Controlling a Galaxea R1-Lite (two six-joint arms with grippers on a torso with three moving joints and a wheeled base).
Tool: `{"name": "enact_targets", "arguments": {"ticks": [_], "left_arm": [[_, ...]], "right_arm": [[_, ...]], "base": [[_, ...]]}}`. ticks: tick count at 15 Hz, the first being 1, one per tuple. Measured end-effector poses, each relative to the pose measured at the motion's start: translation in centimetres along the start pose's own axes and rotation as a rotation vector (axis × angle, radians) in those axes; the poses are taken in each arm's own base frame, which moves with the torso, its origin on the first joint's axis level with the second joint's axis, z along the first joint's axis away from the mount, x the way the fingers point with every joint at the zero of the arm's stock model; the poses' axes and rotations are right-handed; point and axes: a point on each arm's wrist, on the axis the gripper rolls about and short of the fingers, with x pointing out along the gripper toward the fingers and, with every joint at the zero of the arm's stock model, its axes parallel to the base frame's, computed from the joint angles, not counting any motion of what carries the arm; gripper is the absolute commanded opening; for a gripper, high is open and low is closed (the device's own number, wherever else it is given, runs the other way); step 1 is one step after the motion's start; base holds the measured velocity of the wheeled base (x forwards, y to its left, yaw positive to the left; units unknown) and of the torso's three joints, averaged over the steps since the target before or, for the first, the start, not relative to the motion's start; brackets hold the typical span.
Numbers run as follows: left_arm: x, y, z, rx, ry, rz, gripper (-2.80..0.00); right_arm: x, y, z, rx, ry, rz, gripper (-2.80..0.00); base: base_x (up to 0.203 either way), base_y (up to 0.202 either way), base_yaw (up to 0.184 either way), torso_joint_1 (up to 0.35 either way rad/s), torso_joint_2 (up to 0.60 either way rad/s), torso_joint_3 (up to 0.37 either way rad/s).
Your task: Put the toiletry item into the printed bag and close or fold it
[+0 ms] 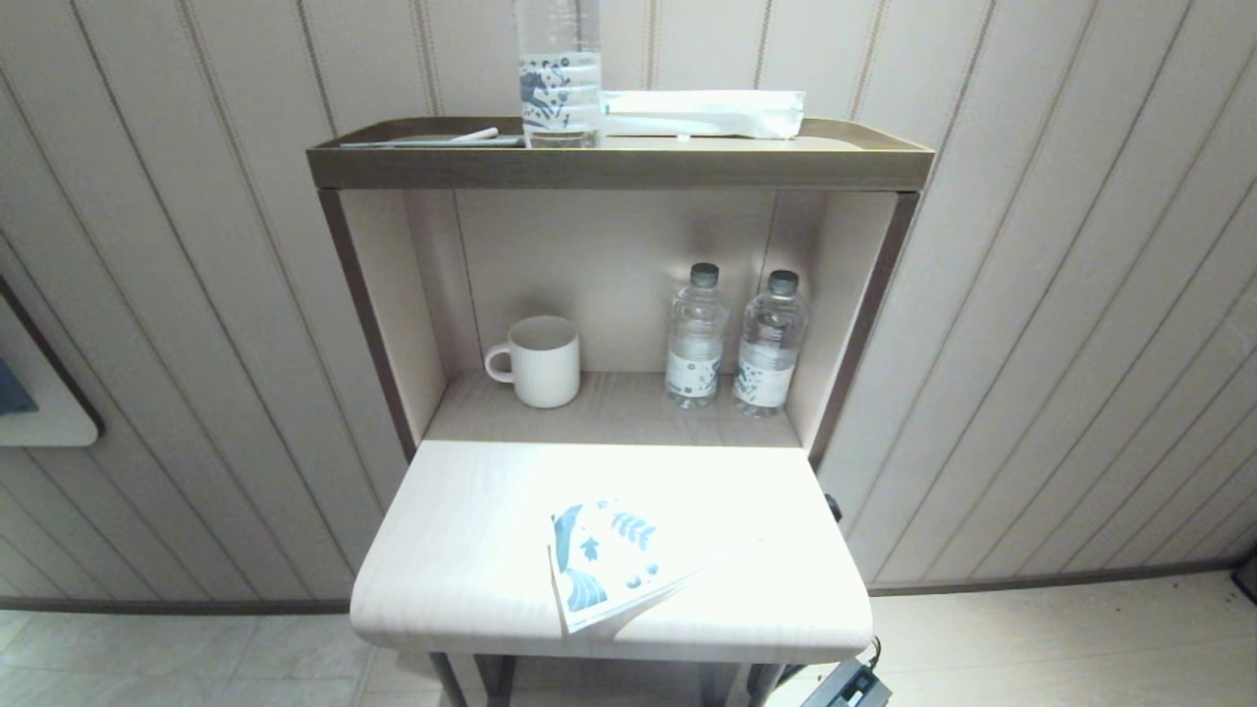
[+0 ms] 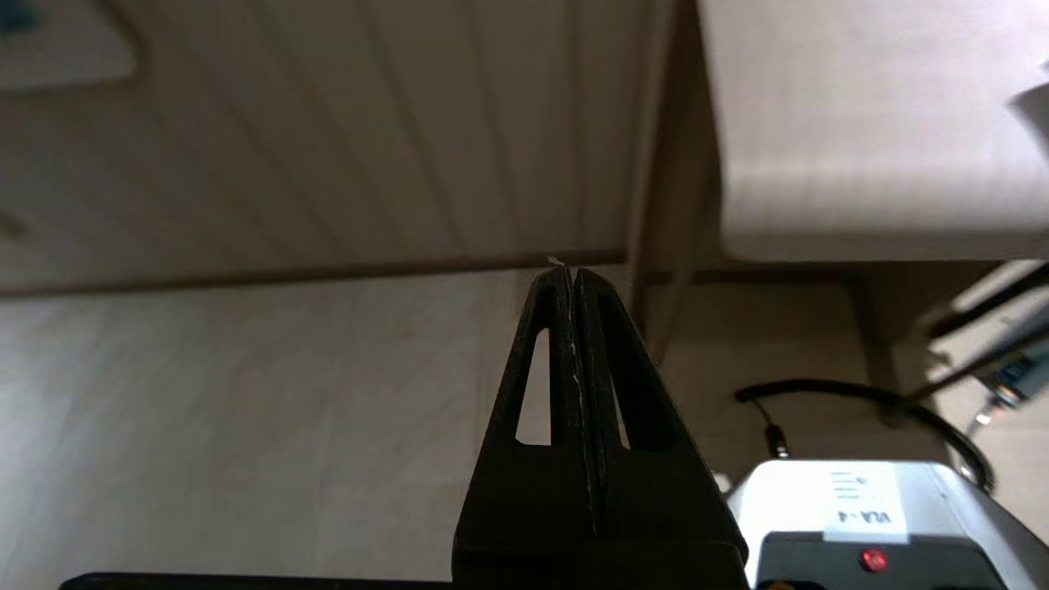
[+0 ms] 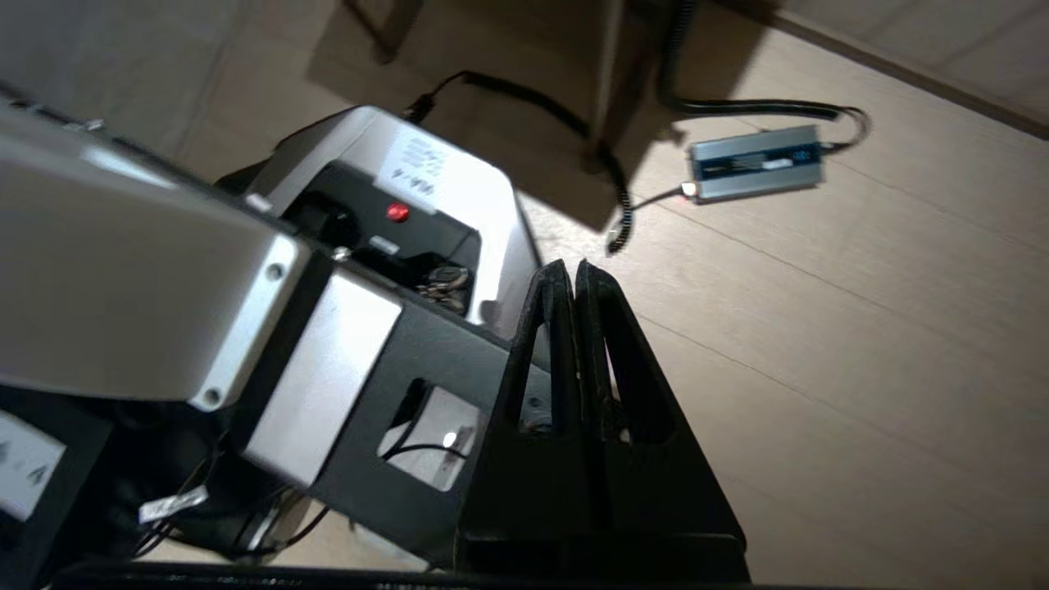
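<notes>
The printed bag (image 1: 604, 562), white with dark teal horse and wave motifs, lies flat on the pale table (image 1: 462, 530) near its front edge. A slim white stick, the toiletry item (image 1: 474, 135), rests on the left of the top shelf (image 1: 619, 167), far from the bag. Neither gripper shows in the head view. Above table height, off the table's left front corner (image 2: 852, 205), my left gripper (image 2: 571, 270) hangs shut on nothing. My right gripper (image 3: 571, 265) is also shut and empty, high over the floor beside the robot's base (image 3: 410, 188).
On the top shelf stand a clear bottle with a horse print (image 1: 560, 79) and a long white packet (image 1: 702, 113). The lower niche holds a white mug (image 1: 538, 360) and two water bottles (image 1: 732, 339). A power adapter (image 3: 754, 161) and cables lie on the floor.
</notes>
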Motion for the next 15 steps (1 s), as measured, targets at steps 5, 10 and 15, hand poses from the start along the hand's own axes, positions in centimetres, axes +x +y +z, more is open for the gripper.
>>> {"name": "enact_targets", "arguments": {"ticks": [5,10,15], "left_arm": [[0.4,-0.8,-5.8,-0.067,-0.034,0.062,-2.8],[2.7,-1.5,-8.5,-0.08,-0.212,-0.026,-2.8],[2.3,-1.6,-9.9,-0.048,-0.306,-0.038,-2.8]], "right_arm": [[-0.9,1.1,-2.1,0.094,-0.143,-0.111,-2.8],[0.2,2.0,-5.7,0.052,-0.444,-0.212,-2.8],[4.2,1.2,-8.9,0.002,-0.527,-0.289,-2.8]], "base": [[0.0,0.0,0.0,0.0,0.01,0.0],[0.0,0.0,0.0,0.0,0.0,0.0],[0.0,0.0,0.0,0.0,0.0,0.0]]}}
